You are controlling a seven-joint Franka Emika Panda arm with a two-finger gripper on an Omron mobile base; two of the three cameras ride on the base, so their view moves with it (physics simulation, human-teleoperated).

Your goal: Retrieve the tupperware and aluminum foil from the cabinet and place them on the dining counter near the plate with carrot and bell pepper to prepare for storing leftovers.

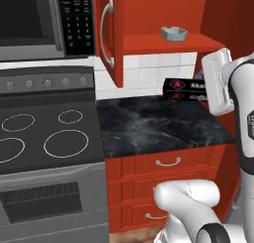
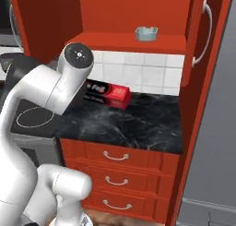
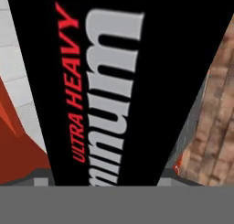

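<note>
Even, shadowless rendered light; slightly blurry.

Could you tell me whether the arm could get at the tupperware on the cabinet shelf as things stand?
Probably not right away. The cabinet stands open and the tupperware sits unobstructed near the shelf's front edge, but the aluminum foil box sits right against the gripper, seemingly between its jaws.

The tupperware (image 1: 174, 33), a small pale blue-grey tub, sits upright on the bottom shelf of the open red cabinet (image 1: 110, 33). Below that shelf, the aluminum foil (image 2: 107, 93), a long black box with red triangle logo, hangs level, held off the surface.
</note>
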